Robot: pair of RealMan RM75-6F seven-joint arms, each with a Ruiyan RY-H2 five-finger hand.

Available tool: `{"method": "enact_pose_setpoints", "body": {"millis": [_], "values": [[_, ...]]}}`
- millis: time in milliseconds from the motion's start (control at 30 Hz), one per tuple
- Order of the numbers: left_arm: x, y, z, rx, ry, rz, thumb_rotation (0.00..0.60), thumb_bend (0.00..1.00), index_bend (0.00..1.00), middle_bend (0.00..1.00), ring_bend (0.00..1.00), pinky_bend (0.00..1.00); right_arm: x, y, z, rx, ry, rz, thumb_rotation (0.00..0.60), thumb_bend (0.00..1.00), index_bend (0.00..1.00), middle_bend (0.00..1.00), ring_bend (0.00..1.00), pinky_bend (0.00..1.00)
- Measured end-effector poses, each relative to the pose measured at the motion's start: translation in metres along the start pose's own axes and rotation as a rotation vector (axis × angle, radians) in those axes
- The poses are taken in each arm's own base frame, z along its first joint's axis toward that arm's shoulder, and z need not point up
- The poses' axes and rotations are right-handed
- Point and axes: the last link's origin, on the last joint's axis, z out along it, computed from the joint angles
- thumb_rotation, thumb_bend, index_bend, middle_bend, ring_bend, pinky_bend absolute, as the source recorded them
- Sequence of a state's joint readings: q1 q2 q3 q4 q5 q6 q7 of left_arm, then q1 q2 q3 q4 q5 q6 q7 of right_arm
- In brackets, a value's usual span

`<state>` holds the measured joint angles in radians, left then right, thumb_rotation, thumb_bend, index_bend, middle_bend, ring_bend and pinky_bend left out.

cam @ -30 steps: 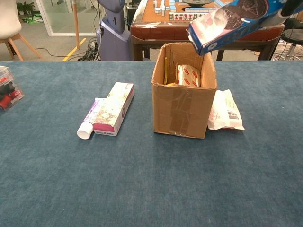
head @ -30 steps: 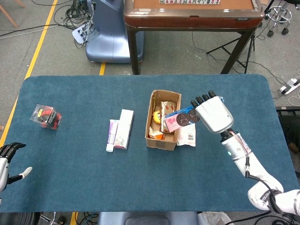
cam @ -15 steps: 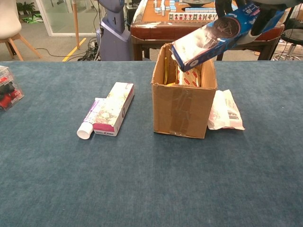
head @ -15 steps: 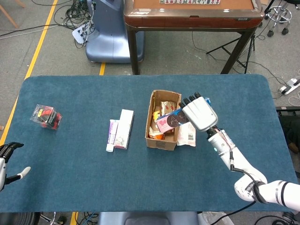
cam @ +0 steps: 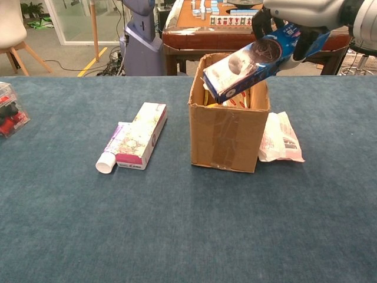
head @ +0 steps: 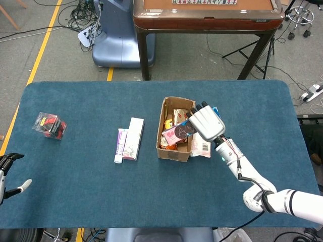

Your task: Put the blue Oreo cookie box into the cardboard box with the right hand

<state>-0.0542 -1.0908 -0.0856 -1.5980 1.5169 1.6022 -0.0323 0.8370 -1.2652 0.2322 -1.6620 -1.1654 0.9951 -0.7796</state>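
My right hand [head: 206, 123] [cam: 306, 17] grips the blue Oreo cookie box [cam: 250, 65] [head: 177, 132] by its upper end. The box tilts down to the left, its low end hanging just over the open top of the cardboard box [cam: 227, 132] [head: 166, 151]. That cardboard box stands mid-table with snack packets inside. My left hand [head: 7, 174] shows at the left edge of the head view, fingers apart and holding nothing.
A white snack packet [cam: 280, 138] lies against the cardboard box's right side. A toothpaste box and tube [cam: 132, 141] lie to its left. A clear case with red contents [head: 49, 125] sits far left. A wooden table [head: 207, 15] stands behind the blue table.
My right hand has carried the Oreo box leftward and down, from right of the cardboard box to over its opening, tilting it more steeply. The left hand barely shifted.
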Motion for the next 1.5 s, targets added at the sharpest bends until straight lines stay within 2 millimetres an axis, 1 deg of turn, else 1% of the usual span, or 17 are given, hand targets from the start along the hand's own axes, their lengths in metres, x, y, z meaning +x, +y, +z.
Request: {"method": "enact_pose_setpoints", "body": {"millis": [167, 300, 367, 467, 600, 700, 800, 900, 1000, 1100, 1200, 1333, 1500], "values": [[0.0, 0.0, 0.0, 0.0, 0.0, -0.002, 0.6, 0.11, 0.29, 0.29, 0.26, 0.41, 0.0, -0.005, 0.009, 0.003, 0.011, 0.022, 0.6, 0.09, 0.32, 0.33, 0.26, 0.4], [0.0, 0.0, 0.0, -0.001, 0.0, -0.003, 0.6, 0.11, 0.29, 0.29, 0.26, 0.41, 0.001, -0.009, 0.015, 0.01, 0.032, 0.04, 0.6, 0.05, 0.26, 0.26, 0.21, 0.36], [0.001, 0.0, 0.0, -0.001, -0.001, -0.004, 0.6, 0.11, 0.29, 0.29, 0.26, 0.41, 0.001, -0.012, 0.017, 0.017, 0.044, 0.049, 0.6, 0.03, 0.22, 0.22, 0.18, 0.34], [0.001, 0.0, 0.0, -0.001, 0.0, -0.005, 0.6, 0.11, 0.29, 0.29, 0.26, 0.41, 0.002, -0.013, 0.018, 0.024, 0.057, 0.058, 0.6, 0.01, 0.19, 0.17, 0.15, 0.33], [0.001, 0.0, -0.001, -0.003, -0.001, -0.006, 0.6, 0.11, 0.29, 0.29, 0.26, 0.41, 0.002, -0.012, 0.016, 0.023, 0.072, 0.073, 0.6, 0.01, 0.19, 0.16, 0.15, 0.33], [0.001, 0.0, -0.001, -0.002, 0.0, -0.005, 0.6, 0.11, 0.29, 0.29, 0.26, 0.41, 0.005, -0.009, 0.01, 0.015, 0.083, 0.081, 0.6, 0.01, 0.19, 0.17, 0.15, 0.33], [0.001, 0.0, -0.001, -0.002, -0.002, -0.003, 0.6, 0.11, 0.29, 0.29, 0.26, 0.41, 0.008, -0.005, 0.0, -0.001, 0.089, 0.085, 0.6, 0.01, 0.19, 0.18, 0.14, 0.33], [0.0, 0.0, -0.001, -0.004, -0.005, -0.001, 0.6, 0.11, 0.29, 0.3, 0.26, 0.41, 0.011, 0.002, -0.016, -0.034, 0.09, 0.086, 0.6, 0.01, 0.2, 0.18, 0.15, 0.33], [0.0, 0.0, 0.0, -0.004, -0.006, 0.001, 0.6, 0.11, 0.29, 0.3, 0.26, 0.41, 0.013, 0.014, -0.039, -0.089, 0.081, 0.084, 0.6, 0.01, 0.2, 0.19, 0.14, 0.33], [-0.001, 0.001, 0.0, -0.007, -0.007, 0.005, 0.6, 0.11, 0.29, 0.3, 0.26, 0.41, 0.013, 0.029, -0.065, -0.153, 0.047, 0.065, 0.6, 0.01, 0.2, 0.19, 0.15, 0.33], [-0.002, 0.002, 0.0, -0.009, -0.011, 0.006, 0.6, 0.11, 0.29, 0.3, 0.26, 0.41, 0.013, 0.045, -0.093, -0.226, 0.007, 0.046, 0.6, 0.01, 0.22, 0.19, 0.15, 0.33], [-0.004, 0.006, -0.001, -0.024, -0.022, 0.004, 0.6, 0.11, 0.29, 0.3, 0.26, 0.41, 0.007, 0.062, -0.132, -0.328, -0.047, 0.034, 0.6, 0.01, 0.23, 0.2, 0.15, 0.33], [-0.006, 0.014, -0.004, -0.053, -0.033, 0.005, 0.6, 0.11, 0.29, 0.3, 0.26, 0.41, -0.005, 0.069, -0.172, -0.416, -0.094, 0.058, 0.6, 0.01, 0.23, 0.2, 0.15, 0.33]]}}
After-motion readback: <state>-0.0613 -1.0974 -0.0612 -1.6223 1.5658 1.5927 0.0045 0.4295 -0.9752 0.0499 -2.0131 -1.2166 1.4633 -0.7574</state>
